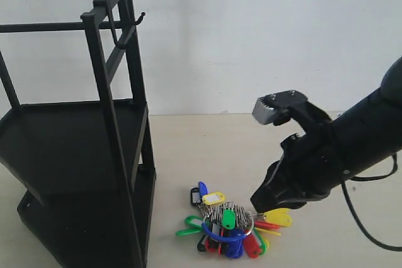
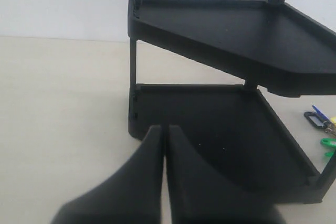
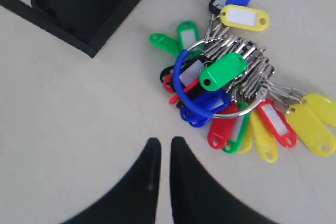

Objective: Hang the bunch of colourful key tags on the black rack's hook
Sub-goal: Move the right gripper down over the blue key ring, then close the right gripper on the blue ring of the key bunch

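Hovering right hand, fingers together, just beside colourful key tag bunch.

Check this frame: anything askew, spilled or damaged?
Nothing looks damaged. The colourful plastic key tag bunch lies fanned out on the beige table beside the tall black metal rack, which stands upright. The thin black wire hook at its top rail is bare. That just means the hanging is not yet done.

Key tag bunch yellow, green, red, blue; rack black.
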You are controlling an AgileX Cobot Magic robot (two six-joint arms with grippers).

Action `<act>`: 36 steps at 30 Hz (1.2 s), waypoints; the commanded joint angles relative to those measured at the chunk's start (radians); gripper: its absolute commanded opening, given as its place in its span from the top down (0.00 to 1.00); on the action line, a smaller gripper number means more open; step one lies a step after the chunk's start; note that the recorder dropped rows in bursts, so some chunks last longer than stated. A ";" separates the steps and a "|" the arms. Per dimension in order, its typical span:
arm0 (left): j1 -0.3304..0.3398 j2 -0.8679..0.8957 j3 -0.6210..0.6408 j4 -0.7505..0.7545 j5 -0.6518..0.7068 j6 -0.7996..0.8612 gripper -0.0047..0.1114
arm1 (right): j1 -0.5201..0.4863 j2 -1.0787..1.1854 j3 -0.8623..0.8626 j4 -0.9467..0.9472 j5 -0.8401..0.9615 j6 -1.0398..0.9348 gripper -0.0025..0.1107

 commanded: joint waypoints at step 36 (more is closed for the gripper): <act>0.002 -0.002 0.003 0.005 -0.009 0.003 0.92 | 0.209 0.276 -0.011 -0.063 -0.412 -0.488 0.54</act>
